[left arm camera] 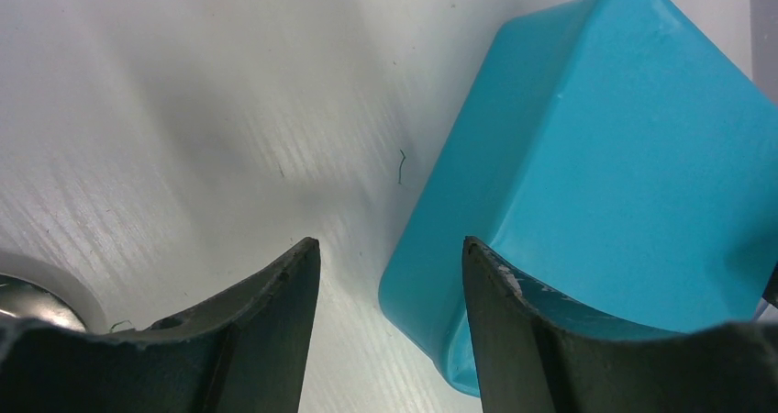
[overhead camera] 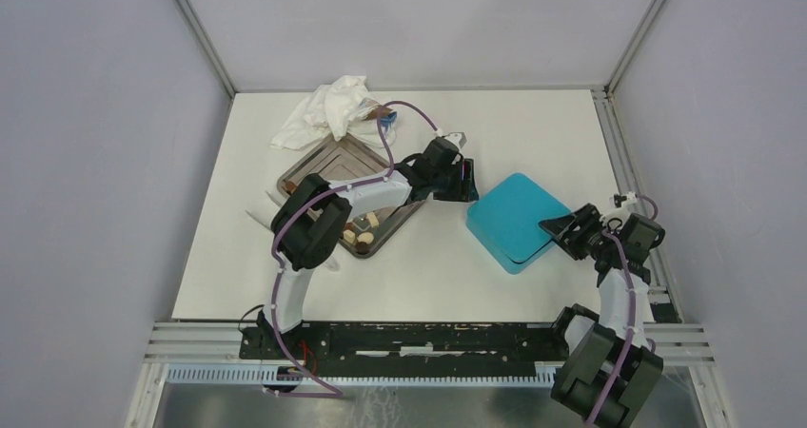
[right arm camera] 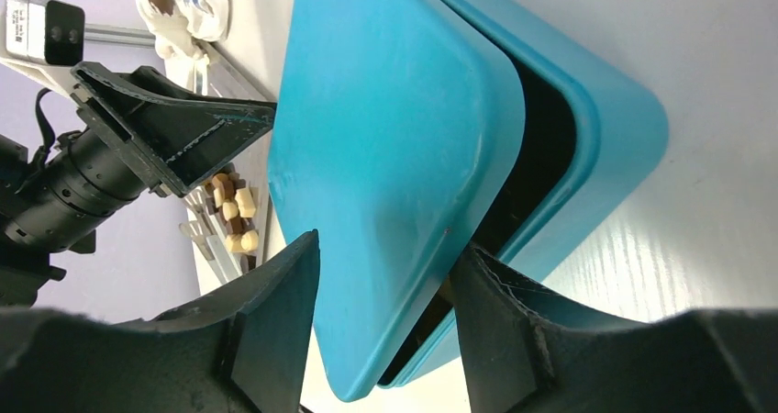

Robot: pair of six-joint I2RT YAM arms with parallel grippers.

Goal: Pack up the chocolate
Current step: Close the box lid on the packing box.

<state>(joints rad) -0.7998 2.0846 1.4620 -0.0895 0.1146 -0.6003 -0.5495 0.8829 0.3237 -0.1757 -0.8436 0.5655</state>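
1 teal plastic box (right arm camera: pixel 615 128), 1 teal lid (overhead camera: pixel 514 214), 1 square metal tray (overhead camera: pixel 324 157), 1 crumpled white cloth (overhead camera: pixel 324 109). Small brown and cream chocolate pieces (overhead camera: pixel 363 226): at least five visible, full count blocked.

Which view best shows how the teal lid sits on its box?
Right wrist: the lid lies askew, a dark gap over the box showing. Top external shows it small, offset. Left wrist shows a teal side and much of the top, no gap.

Cloth (overhead camera: pixel 324 112): white, crumpled, laid at the table's far side.
Table (overhead camera: pixel 533 124): white, matte.
Rail (overhead camera: pixel 438 338): metal, fixed along the near edge.
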